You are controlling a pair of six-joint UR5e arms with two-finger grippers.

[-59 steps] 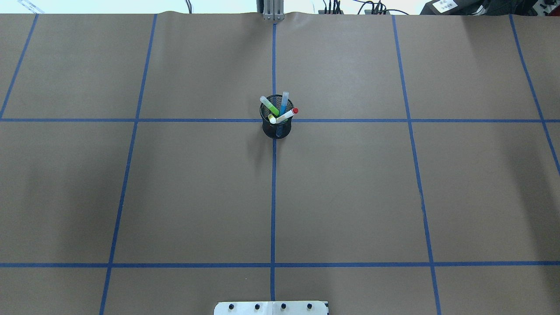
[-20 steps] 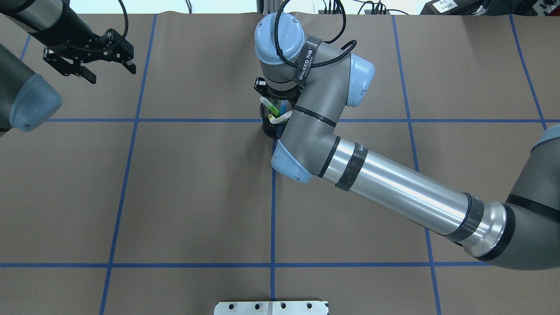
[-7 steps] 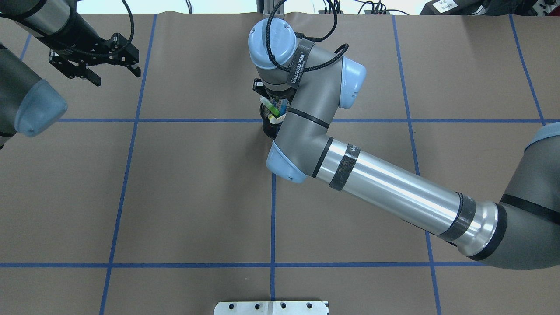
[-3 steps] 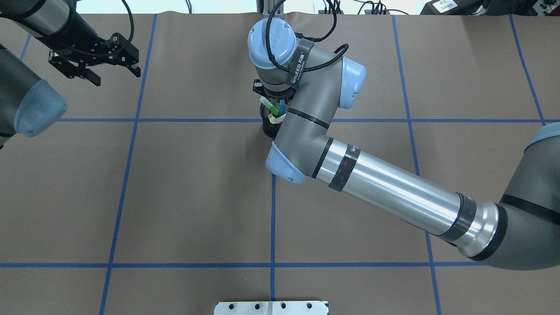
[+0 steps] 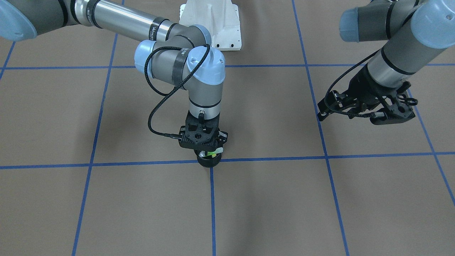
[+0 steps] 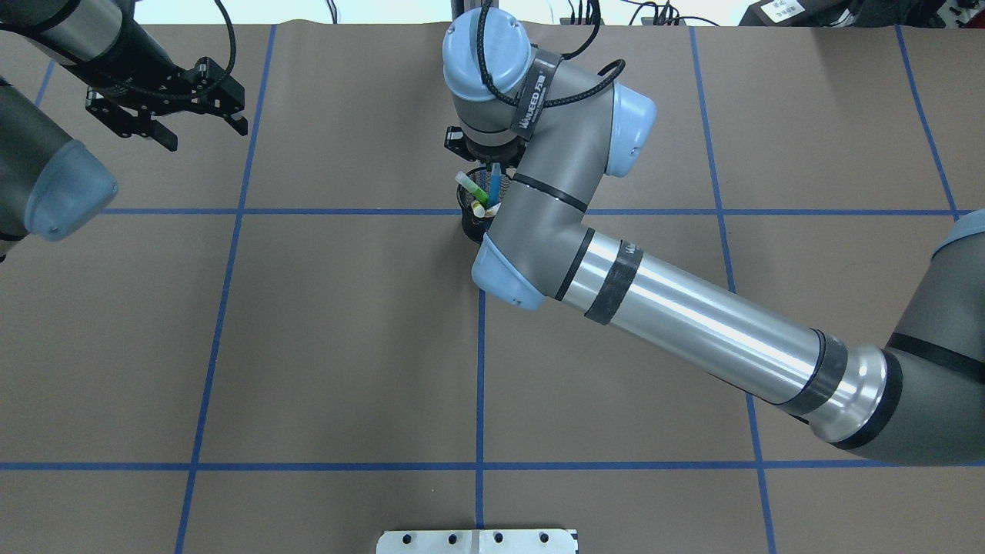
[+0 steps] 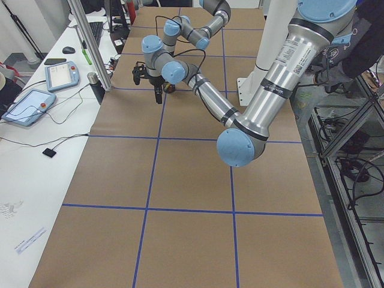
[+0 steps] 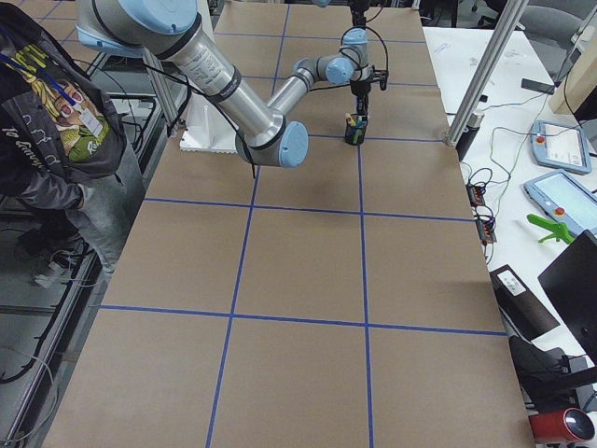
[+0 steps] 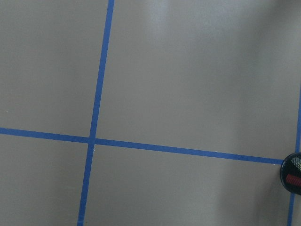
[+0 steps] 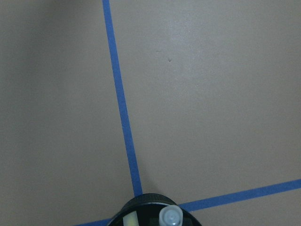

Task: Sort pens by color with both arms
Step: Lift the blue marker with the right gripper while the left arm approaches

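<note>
A black mesh cup (image 6: 471, 224) stands on the tape crossing at the table's middle and holds the pens. The blue pen (image 6: 494, 178), the fluorescent green pen (image 6: 471, 187) and the yellow pen (image 6: 479, 209) stick out of it. The white pen's red end (image 9: 294, 179) shows in the left wrist view. My right gripper (image 5: 209, 151) points straight down over the cup (image 5: 209, 161). Its fingers are hidden under the wrist, so I cannot tell how they stand. My left gripper (image 6: 202, 132) hangs open and empty far to the left, at the table's far side (image 5: 352, 115).
The white pedestal base (image 5: 213, 25) stands at the robot's edge of the table. The right forearm (image 6: 692, 331) crosses the table's right half. An operator (image 8: 56, 121) stands beside the table. Tablets (image 7: 36, 102) lie on a side bench.
The right wrist has shifted slightly away from the robot over the cup, and more of the blue pen shows. The left arm has stayed still over the last second.
</note>
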